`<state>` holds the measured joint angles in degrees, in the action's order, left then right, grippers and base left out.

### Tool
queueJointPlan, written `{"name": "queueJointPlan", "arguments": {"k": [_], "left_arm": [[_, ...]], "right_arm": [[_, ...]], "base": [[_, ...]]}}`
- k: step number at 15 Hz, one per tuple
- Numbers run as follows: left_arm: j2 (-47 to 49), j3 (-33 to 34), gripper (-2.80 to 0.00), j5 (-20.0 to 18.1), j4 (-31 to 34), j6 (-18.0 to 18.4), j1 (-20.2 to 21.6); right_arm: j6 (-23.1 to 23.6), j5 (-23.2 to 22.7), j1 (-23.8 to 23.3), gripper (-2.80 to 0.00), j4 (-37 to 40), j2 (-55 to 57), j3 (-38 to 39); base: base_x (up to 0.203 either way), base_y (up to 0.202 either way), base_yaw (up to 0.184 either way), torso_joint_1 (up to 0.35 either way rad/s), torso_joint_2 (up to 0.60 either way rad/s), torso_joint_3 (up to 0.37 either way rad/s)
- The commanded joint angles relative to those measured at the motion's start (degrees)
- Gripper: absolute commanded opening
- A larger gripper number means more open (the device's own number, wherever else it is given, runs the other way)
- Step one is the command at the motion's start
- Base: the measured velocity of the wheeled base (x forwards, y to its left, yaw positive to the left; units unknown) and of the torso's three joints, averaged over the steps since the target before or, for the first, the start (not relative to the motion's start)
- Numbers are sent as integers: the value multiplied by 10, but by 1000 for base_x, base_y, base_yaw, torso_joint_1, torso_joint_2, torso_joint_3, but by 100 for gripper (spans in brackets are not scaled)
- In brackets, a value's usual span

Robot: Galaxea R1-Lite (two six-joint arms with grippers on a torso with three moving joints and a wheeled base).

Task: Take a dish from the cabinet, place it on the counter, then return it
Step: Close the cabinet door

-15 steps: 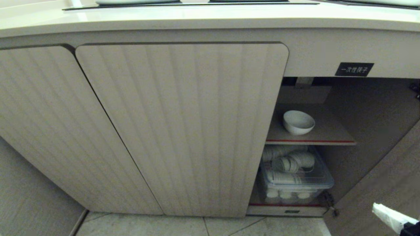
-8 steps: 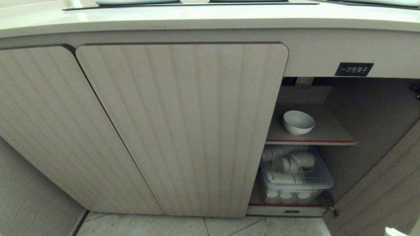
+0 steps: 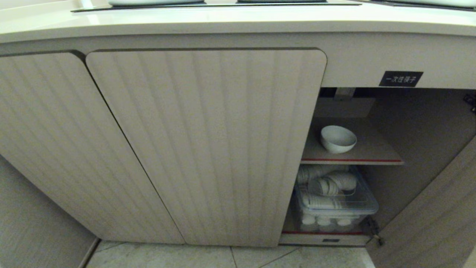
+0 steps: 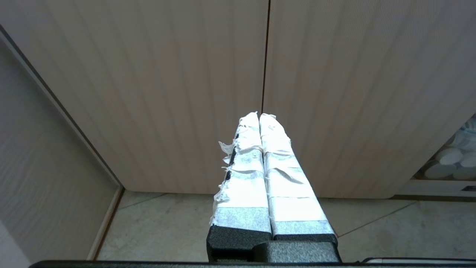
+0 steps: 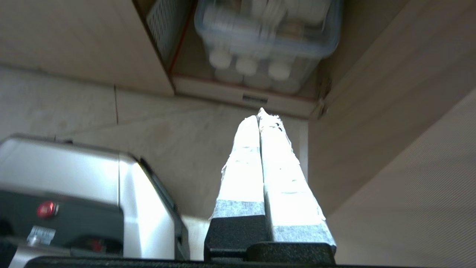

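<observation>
The dish (image 3: pixel 338 139), a small white bowl, sits upright on the red-edged upper shelf (image 3: pixel 375 152) inside the cabinet (image 3: pixel 208 149), whose right door (image 3: pixel 431 223) stands open. The counter (image 3: pixel 238 20) runs along the top of the head view. Neither gripper shows in the head view. My right gripper (image 5: pixel 259 113) is shut and empty, low over the floor tiles in front of the open compartment. My left gripper (image 4: pixel 259 115) is shut and empty, facing the closed ribbed doors (image 4: pixel 186 93).
A clear plastic bin (image 3: pixel 334 203) of stacked white cups fills the lower compartment, also in the right wrist view as the bin (image 5: pixel 267 33). A black label (image 3: pixel 401 79) sits above the opening. The robot's silver base (image 5: pixel 85 193) lies beside the right gripper. Black cooktop panels (image 3: pixel 215 4) line the counter.
The right gripper's white tip, at the lower right corner of the head view one second ago, has dropped down out of that view. The dish and cabinet have not moved.
</observation>
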<state>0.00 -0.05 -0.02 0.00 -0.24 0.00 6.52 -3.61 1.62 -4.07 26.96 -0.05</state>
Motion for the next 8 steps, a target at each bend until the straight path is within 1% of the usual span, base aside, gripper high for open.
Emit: {"name": "queueJointPlan", "arguments": {"k": [1,5,8], "left_arm": [[0,0,-280,0,0,0,0],[0,0,-280,0,0,0,0],[0,0,-280,0,0,0,0]], "right_arm": [[1,-1,-3,-280,0,-38,0],[11,4,-7,-280,34,-99,0],[13,4,-9,-280,41,-123,0]], "base": [[0,0,0,0,0,0],[0,0,0,0,0,0],[0,0,0,0,0,0]]}}
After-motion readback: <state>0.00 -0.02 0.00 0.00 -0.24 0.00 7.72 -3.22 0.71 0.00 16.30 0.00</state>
